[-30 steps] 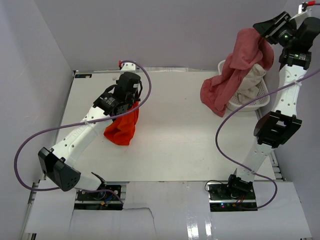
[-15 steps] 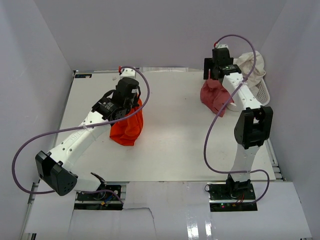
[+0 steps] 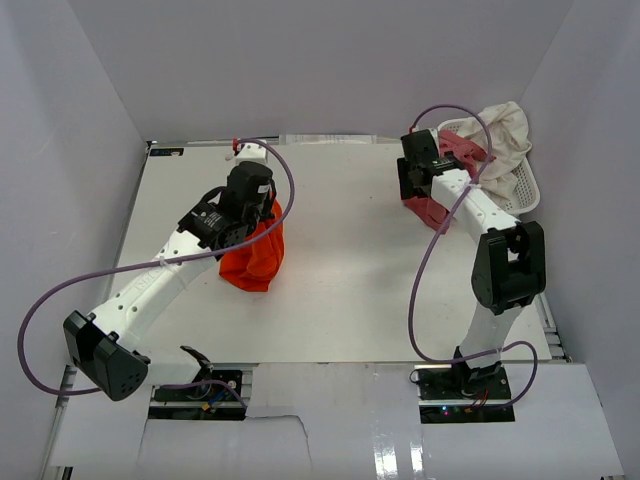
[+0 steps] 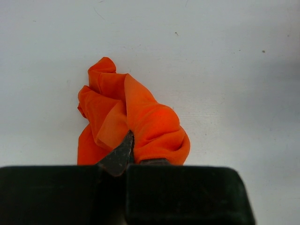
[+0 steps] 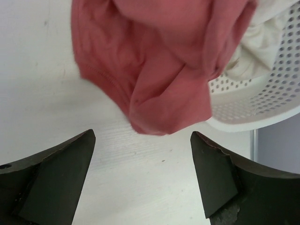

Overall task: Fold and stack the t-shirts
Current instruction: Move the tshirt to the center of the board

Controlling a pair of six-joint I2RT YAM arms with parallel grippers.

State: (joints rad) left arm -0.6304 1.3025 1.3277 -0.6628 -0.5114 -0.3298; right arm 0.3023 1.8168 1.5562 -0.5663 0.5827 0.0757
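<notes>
So the white bench [image 3: 340, 300] is boxed in by plain grey walls, and the only extra thing on it is a white perforated basket [image 3: 522, 192] shoved into the far right corner. A purple cable [image 3: 415, 290] loops off each arm; the right one crosses in front of its own forearm.

The left gripper [image 4: 125, 147] is clenched on the orange-red t-shirt [image 3: 255, 262], with a fold of cloth pinched right at the fingertips. That shirt sits left of the bench's middle, all bunched up. From the top camera the wrist covers the shirt's far end, so the pinch itself only shows in the wrist view.

The right gripper [image 5: 141, 136] is spread wide with nothing in it, hanging over the lower edge of the rose-pink t-shirt [image 5: 159, 70]. That one spills out of the basket over its left rim and onto the bench. From above, the arm blocks its middle, so you only get a bit in the basket and a bit on the bench. The cream-white t-shirt [image 3: 505, 130] is heaped in the basket, partly under the pink one, so can't tell its shape.

The orange lump runs roughly far-to-near and narrows to a point away from the gripper. The pink one runs diagonally, from the basket toward the near left
</notes>
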